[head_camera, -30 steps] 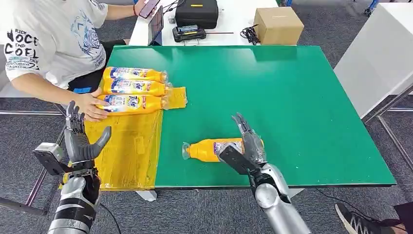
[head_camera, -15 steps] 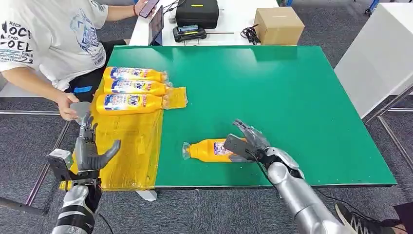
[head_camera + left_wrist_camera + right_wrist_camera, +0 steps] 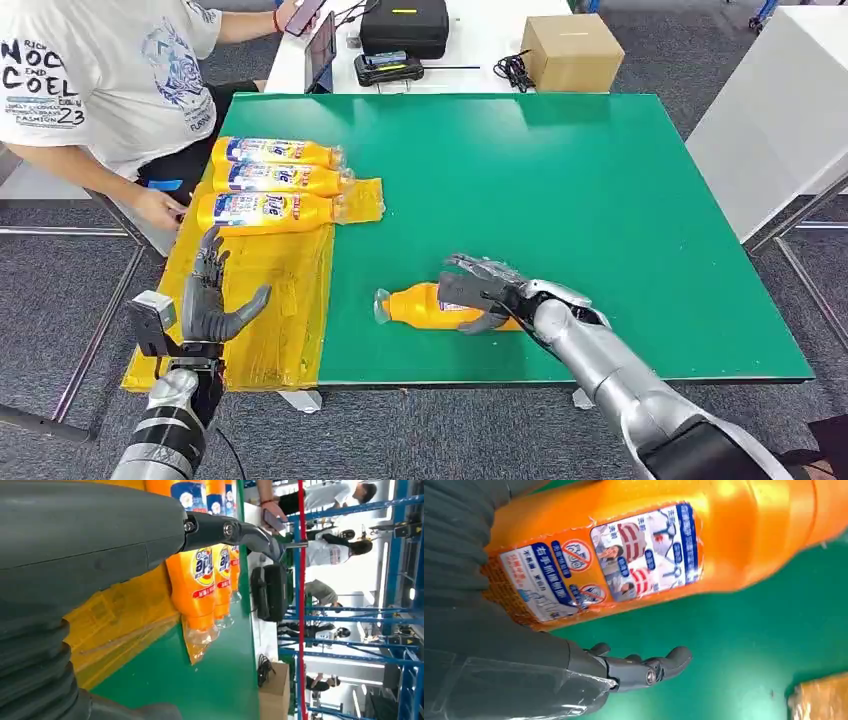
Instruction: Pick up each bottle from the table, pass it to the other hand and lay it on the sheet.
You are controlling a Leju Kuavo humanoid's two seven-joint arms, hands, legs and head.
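Right robot hand (image 3: 487, 292): lies over the label end of the lone orange bottle (image 3: 425, 306), fingers arched above it and thumb at its near side. The right wrist view shows the bottle (image 3: 664, 550) against the palm with one finger (image 3: 659, 666) stretched clear beneath it; the grasp has not closed.
Lone orange bottle: on its side on the green worktop (image 3: 600, 200), at about 6 o'clock of the surface, clear cap end pointing to 9 o'clock, toward the sheet.
Left robot hand (image 3: 212, 300): released, fingers spread and upright, holding nothing, above the near part of the yellow sheet (image 3: 270, 290).
Yellow sheet: covers the worktop's 9 o'clock edge.
Three laid bottles (image 3: 268, 180): on the sheet's far end, side by side and touching, caps toward 3 o'clock.
Person's hand (image 3: 160, 208): just beside the base of the nearest laid bottle.
Cardboard box (image 3: 572, 50): on the white table at 12 o'clock.
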